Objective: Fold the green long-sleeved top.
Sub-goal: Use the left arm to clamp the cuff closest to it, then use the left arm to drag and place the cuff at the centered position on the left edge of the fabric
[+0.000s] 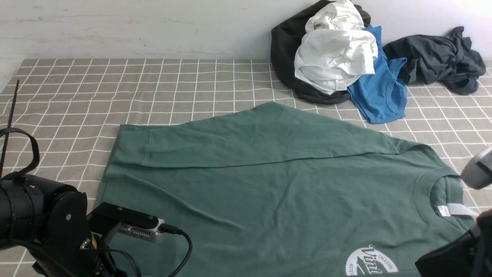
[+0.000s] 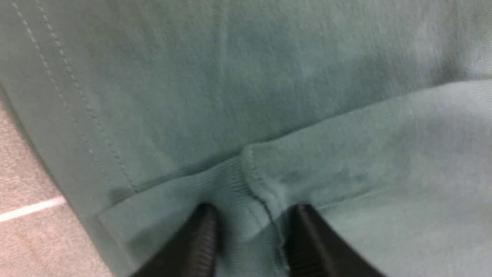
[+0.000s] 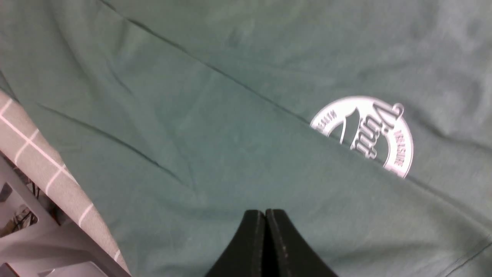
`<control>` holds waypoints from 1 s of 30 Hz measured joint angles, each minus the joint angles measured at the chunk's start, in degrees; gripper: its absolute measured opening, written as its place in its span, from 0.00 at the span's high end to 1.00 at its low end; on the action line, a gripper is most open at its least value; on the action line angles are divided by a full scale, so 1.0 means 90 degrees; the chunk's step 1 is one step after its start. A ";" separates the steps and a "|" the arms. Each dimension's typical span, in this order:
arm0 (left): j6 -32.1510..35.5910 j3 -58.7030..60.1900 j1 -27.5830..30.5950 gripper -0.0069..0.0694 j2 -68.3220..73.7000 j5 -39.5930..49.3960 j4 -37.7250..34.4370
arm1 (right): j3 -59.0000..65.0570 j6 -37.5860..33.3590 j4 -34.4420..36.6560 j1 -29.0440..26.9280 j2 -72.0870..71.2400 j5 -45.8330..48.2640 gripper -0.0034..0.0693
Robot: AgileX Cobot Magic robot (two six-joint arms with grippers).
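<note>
Green top lay flat on the checked cloth. Its long axis ran sideways from the collar: collar at robot's R end, hem at the opposite end, on the L. One sleeve was folded across the body, on the side of the collar away from the robot.

What looked like the other sleeve's ribbed cuff sat by the hem, well apart from the collar and right under the L gripper, so the L arm was nearer for it.

L gripper: fingers apart, angled down, straddling the cuff seam w/ tips at or just above the fabric, not closed on it.

R gripper: fingers pressed together, nothing visibly btwn them, high over the chest toward the collar end, logo just ahead.

Judgement: next move prob. needs L to pinch the cuff, then carry that sleeve over the body.
</note>
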 joint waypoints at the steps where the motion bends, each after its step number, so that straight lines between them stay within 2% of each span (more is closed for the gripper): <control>1: 0.0000 0.0000 0.0000 0.67 0.0000 0.0000 -0.0007 | 0.0044 0.0000 0.0000 0.0000 0.0000 -0.0010 0.97; 7: 0.0000 0.0000 0.0000 0.87 0.0000 0.0000 -0.0019 | 0.0108 0.0000 0.0000 0.0000 0.0000 -0.0046 0.97; 18: 0.0025 -0.0067 0.0000 0.88 -0.0993 0.0354 -0.0019 | 0.0108 0.0000 0.0000 0.0000 0.0000 -0.0127 0.97; 24: 0.0357 -0.1135 0.0000 0.88 -0.1506 0.1196 0.0005 | 0.0108 0.0000 0.0021 0.0000 0.0000 -0.0334 0.97; 30: 0.0600 -0.2476 0.0000 0.88 -0.1141 0.1695 0.0326 | 0.0108 0.0000 0.0008 0.0000 0.0000 -0.0416 0.97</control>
